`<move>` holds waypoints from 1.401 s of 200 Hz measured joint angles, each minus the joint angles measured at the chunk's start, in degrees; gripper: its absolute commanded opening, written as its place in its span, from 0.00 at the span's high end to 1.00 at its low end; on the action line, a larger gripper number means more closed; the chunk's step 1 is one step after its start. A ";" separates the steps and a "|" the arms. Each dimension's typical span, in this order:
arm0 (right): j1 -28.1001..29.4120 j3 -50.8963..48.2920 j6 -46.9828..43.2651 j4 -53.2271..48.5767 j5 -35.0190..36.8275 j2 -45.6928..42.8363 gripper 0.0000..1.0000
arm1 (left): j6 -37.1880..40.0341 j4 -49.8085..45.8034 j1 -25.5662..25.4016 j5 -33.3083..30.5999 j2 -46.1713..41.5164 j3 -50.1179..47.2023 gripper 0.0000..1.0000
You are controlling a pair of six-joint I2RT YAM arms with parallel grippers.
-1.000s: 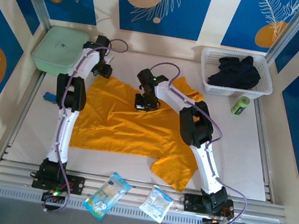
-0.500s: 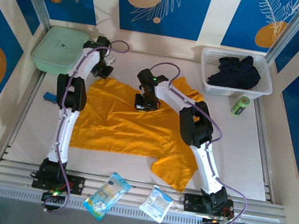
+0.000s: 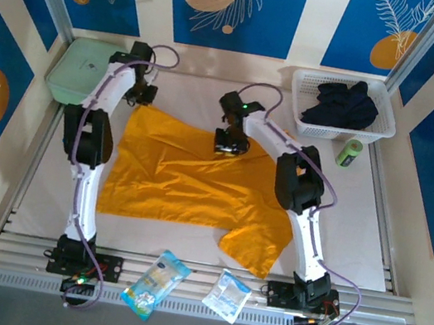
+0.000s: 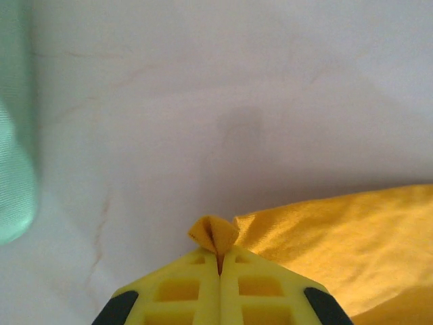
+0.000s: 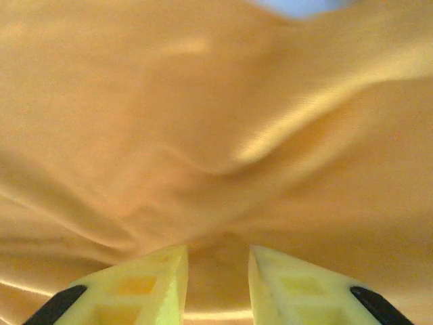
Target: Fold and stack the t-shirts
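While left pincer (image 4: 220, 256) clamps the t-shirt (image 4: 325, 237) corner, right pincer (image 5: 218, 261) stands parted.

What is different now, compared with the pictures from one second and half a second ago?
The left gripper moved a little left and away, and closed on the far left corner of the orange shirt. The right gripper moved right and away, and its fingers now stand apart over the cloth. The basket, the green case and the two packets stayed in place.
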 measured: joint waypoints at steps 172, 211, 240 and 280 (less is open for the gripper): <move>-10.73 5.11 -5.66 -1.70 5.11 7.26 0.83 | -9.70 8.22 -1.57 -3.21 -21.27 -26.01 1.00; -4.39 -7.63 -2.34 0.94 4.96 -0.17 0.83 | -10.62 8.57 -1.57 -4.17 -25.35 -29.53 1.00; -0.57 -9.33 -0.37 0.37 5.44 -1.40 0.78 | -10.75 8.87 -1.57 -4.57 -25.51 -30.67 1.00; -0.96 -3.34 -1.14 -4.61 8.37 -1.40 0.68 | -10.78 9.57 -1.57 -4.59 -25.51 -32.37 1.00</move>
